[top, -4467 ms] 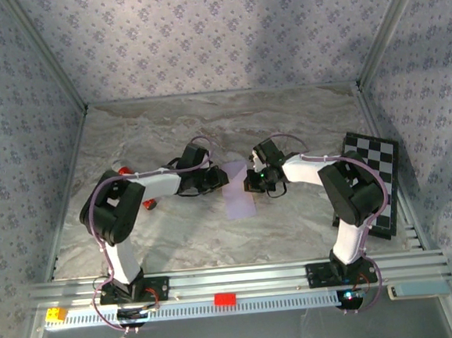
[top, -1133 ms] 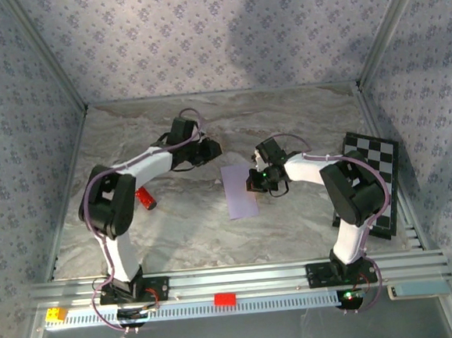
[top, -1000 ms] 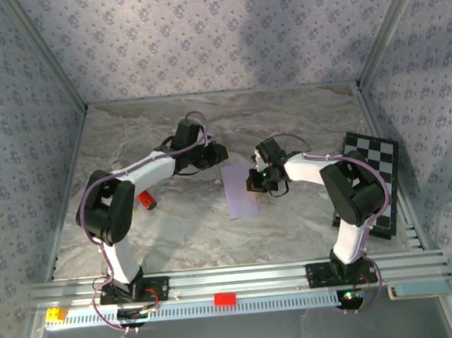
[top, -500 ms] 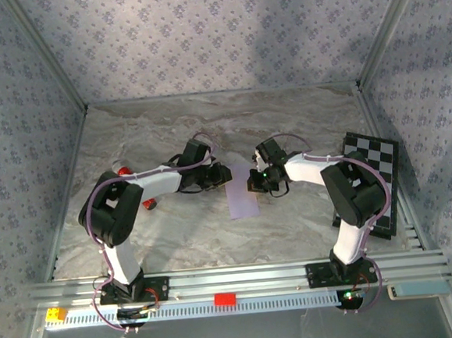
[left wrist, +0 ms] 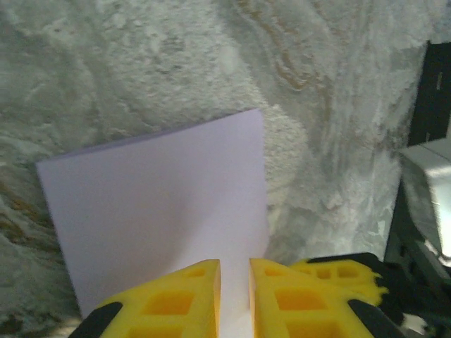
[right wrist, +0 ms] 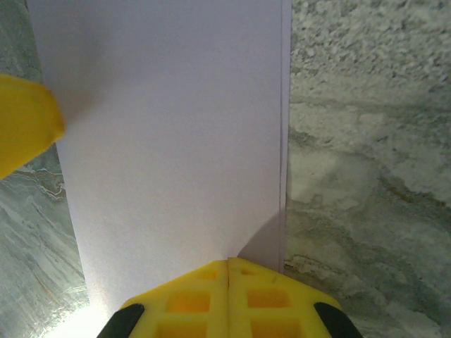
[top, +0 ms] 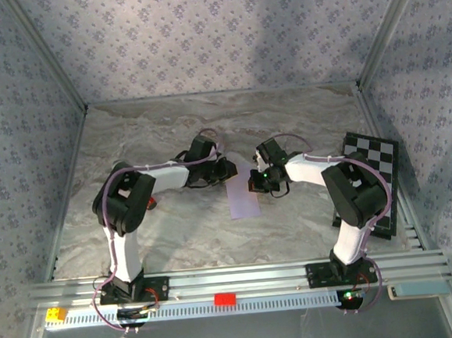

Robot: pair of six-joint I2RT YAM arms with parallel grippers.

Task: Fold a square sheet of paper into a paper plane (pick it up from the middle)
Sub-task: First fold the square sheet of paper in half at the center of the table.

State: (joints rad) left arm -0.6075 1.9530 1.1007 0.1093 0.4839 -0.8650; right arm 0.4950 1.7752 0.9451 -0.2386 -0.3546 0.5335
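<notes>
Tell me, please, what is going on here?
A thin pale lilac sheet of paper lies flat on the marbled grey table, apparently folded in half. The robot's right claw, shut, rests at one edge of it. The left claw, barely open, sits at the opposite edge. No plane shape yet.

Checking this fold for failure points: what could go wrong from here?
The folded sheet of paper shows two slightly offset edges on one side; pressing could set a skewed crease. The shut right tool and left tool work close together over it, so they could collide or drag it.
</notes>
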